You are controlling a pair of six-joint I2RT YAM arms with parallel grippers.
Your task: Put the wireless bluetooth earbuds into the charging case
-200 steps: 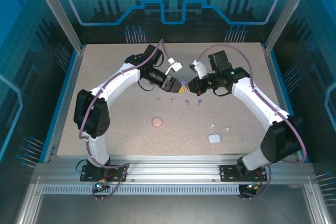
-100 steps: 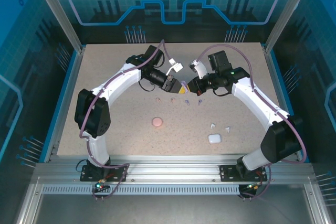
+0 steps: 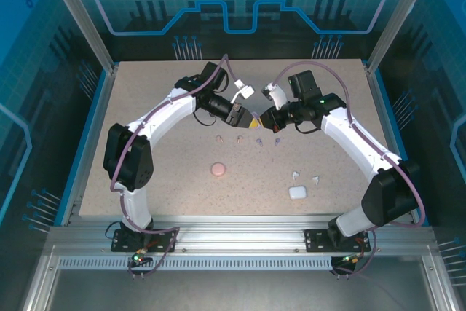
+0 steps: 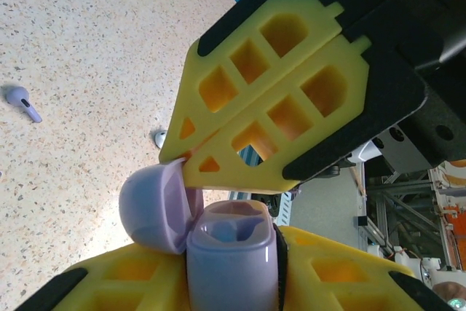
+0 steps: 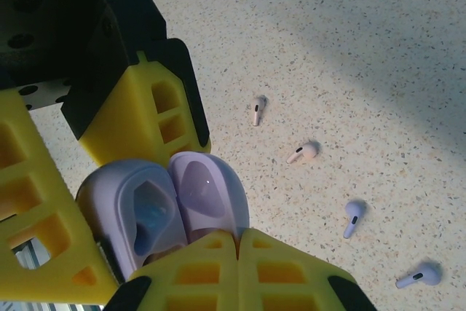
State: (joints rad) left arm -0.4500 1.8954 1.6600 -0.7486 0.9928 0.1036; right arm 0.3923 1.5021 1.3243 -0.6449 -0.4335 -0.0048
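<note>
1. Around the body of the purple charging case [image 4: 231,253], the left jaws are clamping from both sides, holding it up off the counter [image 3: 167,187].
2. Against the case's lid [image 4: 154,205], the right jaws are pressing with their tips. They are shut together with nothing between them, and the lid is standing swung open beside the body.
3. Inside the case, the wells are looking empty, so the step in hand is probably the opening rather than the loading.
4. Just below the case and toward the arm bases, the purple earbuds [image 5: 353,218] are lying loose on the counter. The pink earbuds [image 5: 256,111] are lying beside them.
5. Well apart from the purple case, a pink case [image 3: 218,170] and a white case [image 3: 297,192] are sitting on the counter. The white earbuds [image 3: 295,175] are lying just beside the white one.
6. Risks from here, as judgement:
   - The lid may be snapping back once the right jaws are pulling away, if the hinge is not holding past its stop.
   - Off-centre pressure on the lid may be twisting the smooth, rounded shell in the left jaws, tilting the wells or letting the case slip.
   - Each earbud is tiny and stemmed, so a slightly misplaced pinch may be flicking it across the counter or turning its stem away from the well.
   - Both arms are working close to the case, so a careless retreat may be knocking it.
</note>
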